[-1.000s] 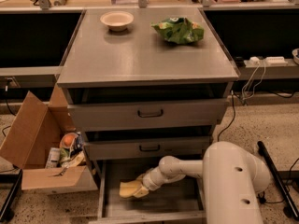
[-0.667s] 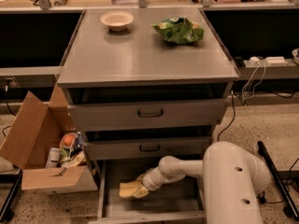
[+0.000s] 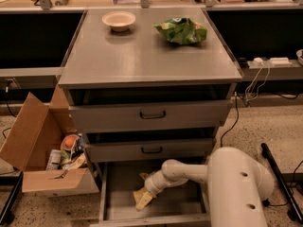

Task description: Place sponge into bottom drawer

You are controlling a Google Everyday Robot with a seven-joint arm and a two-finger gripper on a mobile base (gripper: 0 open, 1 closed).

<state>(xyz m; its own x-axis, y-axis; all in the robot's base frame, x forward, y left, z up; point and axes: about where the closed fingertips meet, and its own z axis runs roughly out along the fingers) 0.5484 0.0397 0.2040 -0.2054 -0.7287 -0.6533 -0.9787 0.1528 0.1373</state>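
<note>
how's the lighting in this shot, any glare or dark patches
Camera view: warm, dim light; a soft sheen on the cabinet top near the bowl, which casts a small shadow; the bottom drawer lies in shade under the upper drawers, where the gripper sits at the sponge.

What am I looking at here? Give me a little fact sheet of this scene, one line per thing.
gripper: down inside the open bottom drawer, at the sponge
sponge: pale yellow, at the gripper's tip, low in the drawer; let go
bottom drawer: pulled open, grey floor
upper drawers: two, dark handles
bowl: cream, back left of cabinet top
snack bag: green, back right of cabinet top
cardboard box: open, left of the bottom drawer
</note>
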